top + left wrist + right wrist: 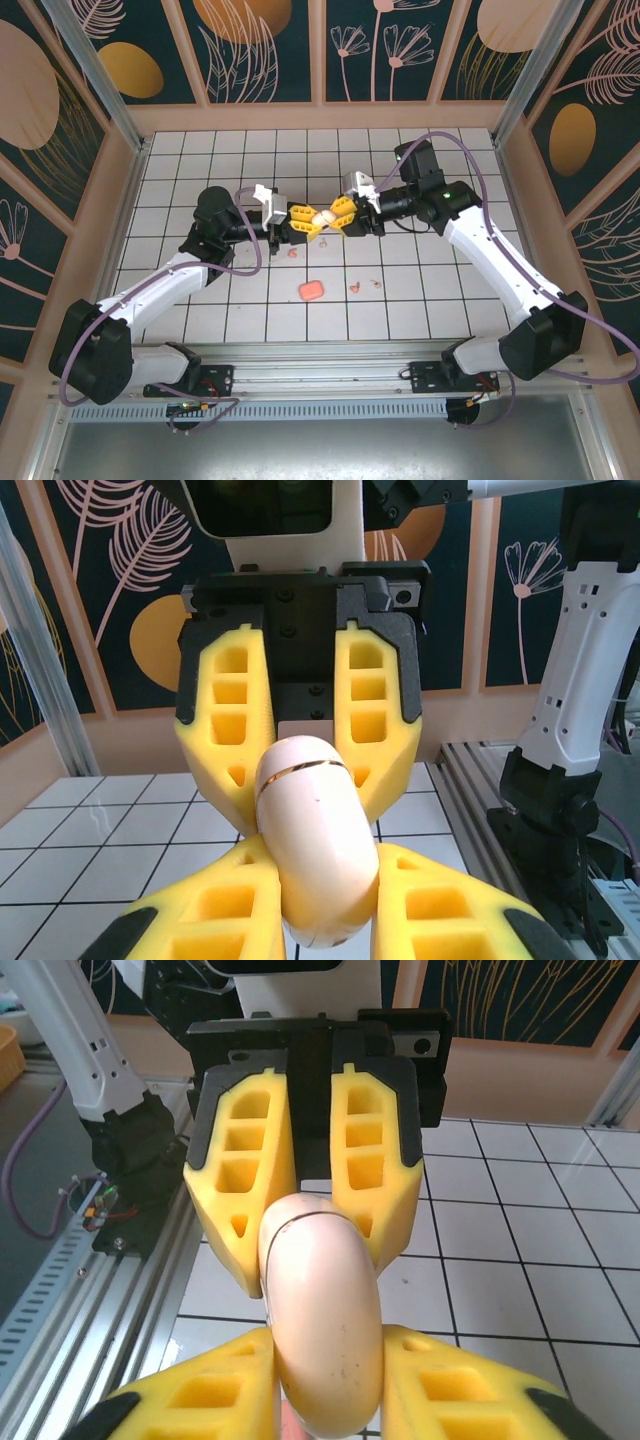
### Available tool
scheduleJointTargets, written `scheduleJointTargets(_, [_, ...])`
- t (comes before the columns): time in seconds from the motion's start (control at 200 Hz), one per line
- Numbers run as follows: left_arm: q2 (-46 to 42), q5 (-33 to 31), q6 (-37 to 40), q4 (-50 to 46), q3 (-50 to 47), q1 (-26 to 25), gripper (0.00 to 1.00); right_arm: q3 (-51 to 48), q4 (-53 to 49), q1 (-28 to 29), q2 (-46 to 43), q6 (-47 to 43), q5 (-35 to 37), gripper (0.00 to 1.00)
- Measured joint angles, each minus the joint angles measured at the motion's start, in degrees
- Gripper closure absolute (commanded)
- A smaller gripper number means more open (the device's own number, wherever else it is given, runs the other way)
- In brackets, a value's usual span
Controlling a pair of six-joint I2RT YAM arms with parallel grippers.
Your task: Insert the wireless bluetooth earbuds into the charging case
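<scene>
Barely legible from above, the earbuds are tiny coral specks on the table, just right of a coral case. There are two, and their shape can just be made out. Another speck lies nearer the left arm, too small to identify. Above them, off the tiles, a pale case hangs between the arms. The left gripper is clenched on one end and the right gripper on the other. In both wrist views the near end of the pale case shows between yellow fingers, just inside the frame's bottom edge.
</scene>
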Motion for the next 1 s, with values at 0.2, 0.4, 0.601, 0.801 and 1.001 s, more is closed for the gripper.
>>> scheduleJointTargets(0.2, [-0.44, -1.70, 4.24, -4.37, 1.20, -0.02, 0.46, -0.20, -0.31, 0.09, -1.05, 0.07, 2.49, 0.81])
scheduleJointTargets(0.4, [-1.29, -6.86, 17.05, -19.47, 5.68, -0.04, 0.45, -3.85, 0.33, 0.66, -6.97, 0.02, 13.68, 0.82])
scheduleJointTargets(0.601, [-1.29, -10.67, 26.58, -30.95, 7.17, -0.04, 0.44, -3.96, 0.37, 5.79, -8.66, -1.38, 26.43, 0.82])
scheduleJointTargets(0.801, [-1.18, -10.86, 29.88, -35.76, 7.17, -0.04, 0.44, -3.96, 0.44, 9.90, -8.15, -2.75, 33.20, 0.81])
scheduleJointTargets(1.001, [-0.39, -10.60, 30.49, -37.79, 7.39, -0.02, 0.45, -3.93, 0.46, 12.98, -5.88, -3.85, 36.83, 0.81])
